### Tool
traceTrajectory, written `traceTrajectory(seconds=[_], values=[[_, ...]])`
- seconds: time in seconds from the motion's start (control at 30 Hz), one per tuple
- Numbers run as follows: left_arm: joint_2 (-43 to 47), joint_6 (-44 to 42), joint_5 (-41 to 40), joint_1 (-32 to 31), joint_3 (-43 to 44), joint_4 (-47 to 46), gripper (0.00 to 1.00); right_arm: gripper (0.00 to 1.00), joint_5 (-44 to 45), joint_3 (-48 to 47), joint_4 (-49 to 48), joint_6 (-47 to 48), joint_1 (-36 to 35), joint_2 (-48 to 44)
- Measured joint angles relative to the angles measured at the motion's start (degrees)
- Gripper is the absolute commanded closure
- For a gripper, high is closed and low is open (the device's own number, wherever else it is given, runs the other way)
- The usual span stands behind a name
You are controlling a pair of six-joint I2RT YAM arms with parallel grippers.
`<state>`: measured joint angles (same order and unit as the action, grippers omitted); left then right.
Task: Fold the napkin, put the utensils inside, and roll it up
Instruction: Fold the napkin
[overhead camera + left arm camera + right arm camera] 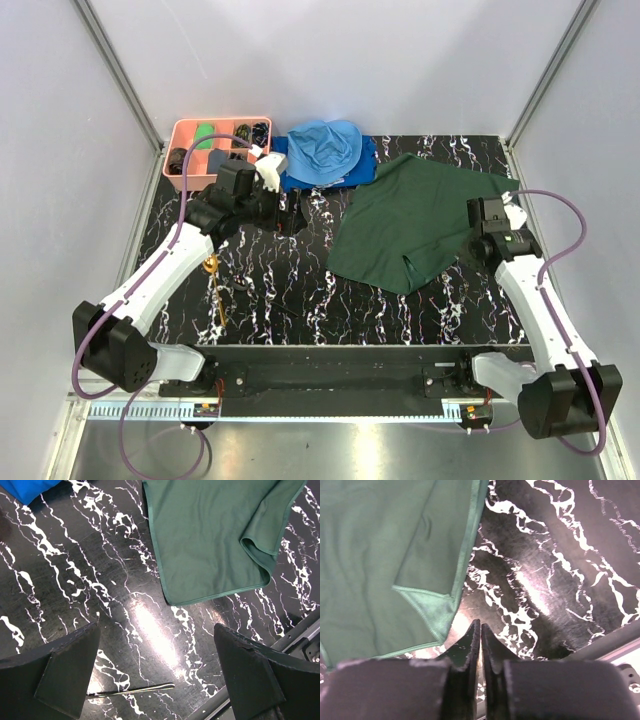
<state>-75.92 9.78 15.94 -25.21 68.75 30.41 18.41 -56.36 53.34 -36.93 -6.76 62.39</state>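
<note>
Napkin (420, 225) is lying on the right of the worktop (300, 300), with one near corner flopping back over itself.
Clenched on nothing visible, the right fingers (470, 647) are sitting just beside that turned corner, while the left fingers (67, 672) are hanging spread wide and empty, a black utensil handle (132, 689) showing between them, well apart from the cloth. My judgement: being off the hem, the right fingers are risking a missed pinch, or a fold dragging askew.

No readable text, label or number anywhere.
</note>
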Motion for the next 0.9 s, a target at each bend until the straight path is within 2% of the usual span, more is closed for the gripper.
traceTrajectory(seconds=[0.03,0.13,0.27,0.5,0.9], values=[[0.0,0.17,0.17,0.0,0.0,-0.2,0.02,0.88,-0.24,0.0,-0.04,0.07,0.0,-0.31],[0.07,0.26,0.35,0.0,0.0,-0.28,0.02,0.76,-3.21,0.83,-2.12,-0.04,0.0,1.27],[0.09,0.31,0.35,0.0,0.0,-0.37,0.02,0.67,-8.13,3.65,-7.85,-0.98,-0.07,7.58],[0.09,0.31,0.33,0.0,0.0,-0.42,0.02,0.66,-11.45,3.93,-12.57,-1.27,-0.59,18.93],[0.09,0.31,0.35,0.0,0.0,-0.44,0.02,0.62,-13.6,5.62,-17.94,-2.45,-1.62,23.39]])
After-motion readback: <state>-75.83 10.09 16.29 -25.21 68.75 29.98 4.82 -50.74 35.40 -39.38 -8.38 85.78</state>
